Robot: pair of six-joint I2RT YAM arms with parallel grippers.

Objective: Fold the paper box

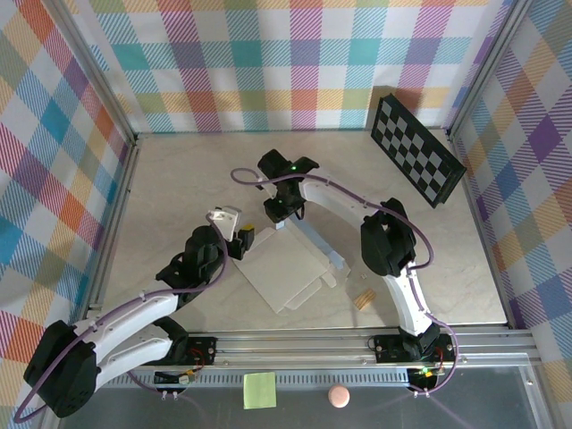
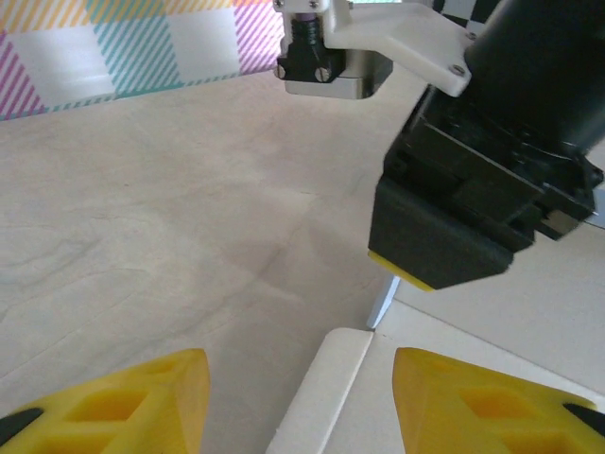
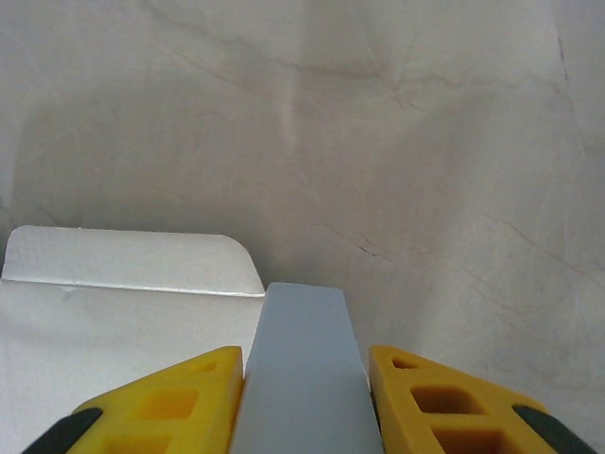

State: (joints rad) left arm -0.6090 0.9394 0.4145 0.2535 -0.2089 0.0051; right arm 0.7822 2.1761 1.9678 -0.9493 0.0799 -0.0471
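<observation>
Right gripper [image 3: 304, 383]: jaws are pinching a grey flap of the paper box [image 3: 301, 331] from both sides, closed down onto it, with the flap filling the gap between the yellow pads. To the left of that flap in the wrist view, a paler flap with a rounded corner is lying low over the table [image 3: 416, 142]. Left gripper [image 2: 298, 402]: jaws are standing about half apart and gripping nothing. A white edge of the box is rising between them, and I cannot tell whether it is touching either side. Just beyond that edge, the black body of the right gripper is hanging over the sheet. In the top view, both grippers are working at the far left corner of the box. The box is lying mostly flat in the middle of the table between the two arms, with one long side panel standing up along its far right edge. A small tan piece [image 1: 363, 301] is sitting just right of the box. A checkerboard panel [image 1: 418, 147] is leaning in the far right corner. A yellow-green sticky note [image 1: 259, 390] and a pink ball [image 1: 338, 396] are resting on the near ledge.
</observation>
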